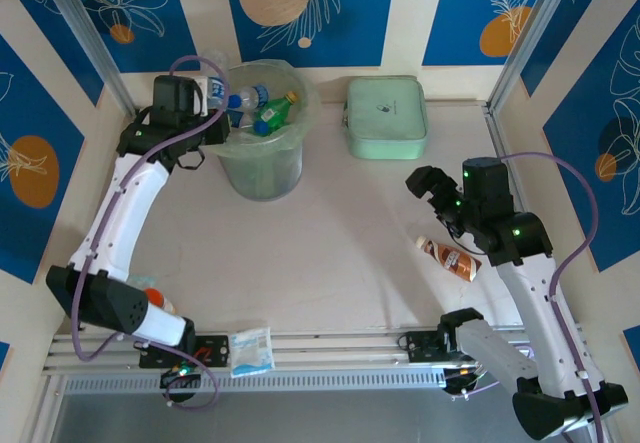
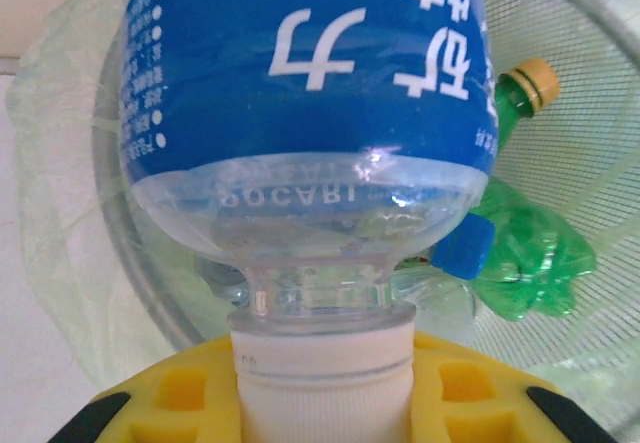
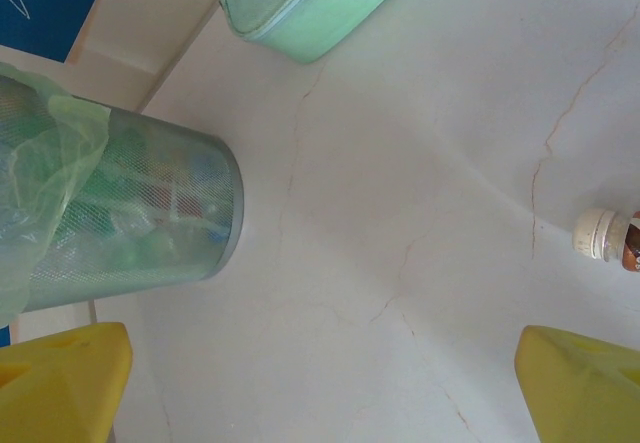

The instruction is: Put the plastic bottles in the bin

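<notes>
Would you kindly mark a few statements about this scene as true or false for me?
1. The left gripper is shut on the cap of the blue-labelled bottle. True.
2. The right gripper grips the brown-labelled bottle. False: it is open, and that bottle lies on the table.
3. A green bottle lies in the bin. True.
4. The mint-green case stands left of the bin. False: in the top view it is to the bin's right.

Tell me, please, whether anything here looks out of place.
One brown bottle lies on its side on the table, away from the bin; a packet sits askew on the near rails.
</notes>
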Tool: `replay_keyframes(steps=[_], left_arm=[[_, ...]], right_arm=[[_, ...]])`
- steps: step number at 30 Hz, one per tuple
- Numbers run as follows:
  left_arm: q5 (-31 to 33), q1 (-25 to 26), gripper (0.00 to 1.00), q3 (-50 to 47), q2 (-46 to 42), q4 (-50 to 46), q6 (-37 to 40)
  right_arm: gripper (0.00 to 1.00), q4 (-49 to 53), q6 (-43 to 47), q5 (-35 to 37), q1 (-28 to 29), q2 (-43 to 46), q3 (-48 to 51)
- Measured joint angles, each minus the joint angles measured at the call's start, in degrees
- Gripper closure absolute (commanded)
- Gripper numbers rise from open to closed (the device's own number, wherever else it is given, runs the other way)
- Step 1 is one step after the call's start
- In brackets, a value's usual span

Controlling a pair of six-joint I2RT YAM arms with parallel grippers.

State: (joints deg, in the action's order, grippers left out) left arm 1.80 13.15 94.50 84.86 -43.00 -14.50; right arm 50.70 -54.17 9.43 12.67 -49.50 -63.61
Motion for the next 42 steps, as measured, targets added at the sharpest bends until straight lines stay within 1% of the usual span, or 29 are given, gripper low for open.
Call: replay_keyframes(steps=[2,3,9,11,13,22,24,27,33,37,42], left_arm=[[-0.09,-0.02,0.61,0.87,1.64,-0.57,0.50],[-0.24,-0.02,0.57,1.05,2.25,-0.85,0.76],[-0.22,-0.02,0.42,2.38,2.97,-1.81,1.36],[-0.22,-0.02,0.39,2.91,2.97,-2.12,1.27],[-0.22,-0.02,0.39,3.78,2.95,-2.71,1.36],[-0.44,-0.02,0.44,13.14,2.95,-5.70,1.33],[-0.50,-0.02,0.48,13.99,2.99,-5.68,1.36],[-0.87,-0.31,0.58,15.52,4.37,-5.70,1.03],[-1.36,-2.91,0.75,20.39,12.28,-4.63,-0.61],[-1.36,-4.28,0.79,22.49,17.20,-4.37,-1.60],[-1.60,-4.31,0.82,23.21,18.86,-3.45,-1.57]], right_arm=[[0.01,0.00,0.00,-0.02,-0.24,0.00,0.00],[0.01,0.00,0.02,-0.02,-0.35,0.00,0.00],[0.01,0.57,0.63,-0.44,-1.36,0.02,0.00],[0.01,1.09,0.85,-0.48,-1.99,0.15,0.00],[0.01,1.51,1.09,-0.50,-2.58,0.33,0.00],[0.02,2.73,1.70,-0.63,-3.69,0.33,0.00],[0.01,3.32,1.77,-0.61,-4.42,0.33,0.00],[0.02,4.09,1.99,-0.63,-5.25,0.33,0.02],[0.04,5.07,2.78,-0.63,-6.23,1.46,1.62],[0.05,5.77,3.21,-0.72,-7.28,2.12,2.10],[0.06,5.95,3.85,-1.38,-9.09,2.16,2.14]])
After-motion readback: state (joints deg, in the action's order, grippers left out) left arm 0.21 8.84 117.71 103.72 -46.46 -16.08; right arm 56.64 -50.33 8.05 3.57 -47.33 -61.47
